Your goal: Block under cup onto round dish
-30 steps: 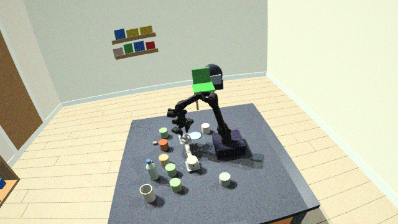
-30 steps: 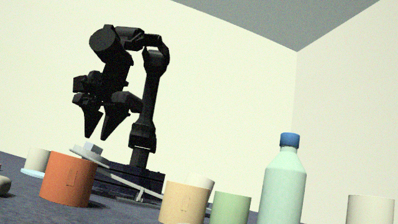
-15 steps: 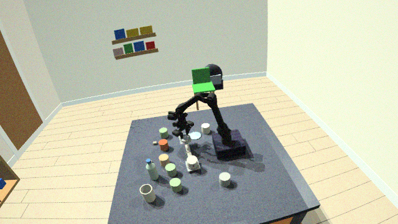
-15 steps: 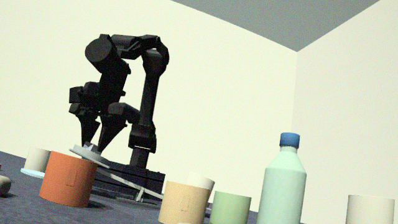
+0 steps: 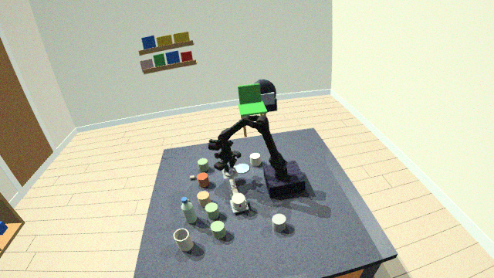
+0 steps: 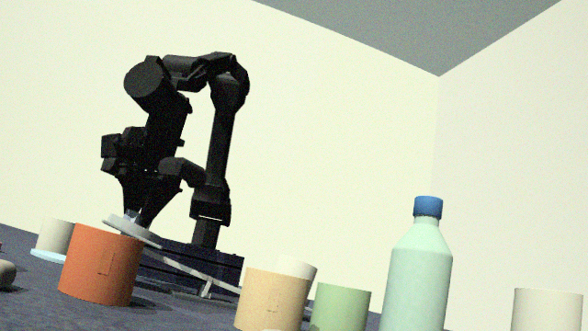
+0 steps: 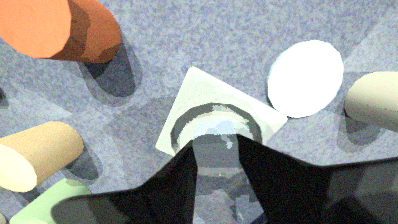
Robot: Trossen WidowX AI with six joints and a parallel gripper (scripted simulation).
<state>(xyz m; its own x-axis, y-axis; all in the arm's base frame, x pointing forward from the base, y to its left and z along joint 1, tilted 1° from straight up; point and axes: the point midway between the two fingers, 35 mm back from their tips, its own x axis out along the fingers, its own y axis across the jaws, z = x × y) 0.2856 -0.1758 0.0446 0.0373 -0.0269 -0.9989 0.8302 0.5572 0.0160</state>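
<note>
The balance [image 5: 234,187] [image 6: 172,263] is tilted, with its far square end [image 7: 192,85] raised. My gripper [image 5: 228,170] [image 6: 137,219] [image 7: 214,141] points down at that end and is shut on the pale block [image 6: 130,214] [image 7: 212,156], with a finger against each side; the block sits at the pan, and I cannot tell any gap beneath it. One white cup [image 5: 238,201] [image 6: 300,267] stands on the low end. The other whitish cup [image 5: 255,159] [image 6: 56,235] [image 7: 377,99] stands on the table beside the round dish [image 5: 242,168] [image 6: 45,254] [image 7: 306,79], which is bare.
An orange cup [image 5: 203,180] [image 6: 101,264] [image 7: 100,31] and a tan cup [image 5: 203,198] [image 6: 271,299] [image 7: 55,142] stand beside the balance. Green cups [image 5: 211,211] [image 6: 341,305], a bottle [image 5: 189,212] [image 6: 415,280] and an open cup [image 5: 184,242] stand nearer the front left.
</note>
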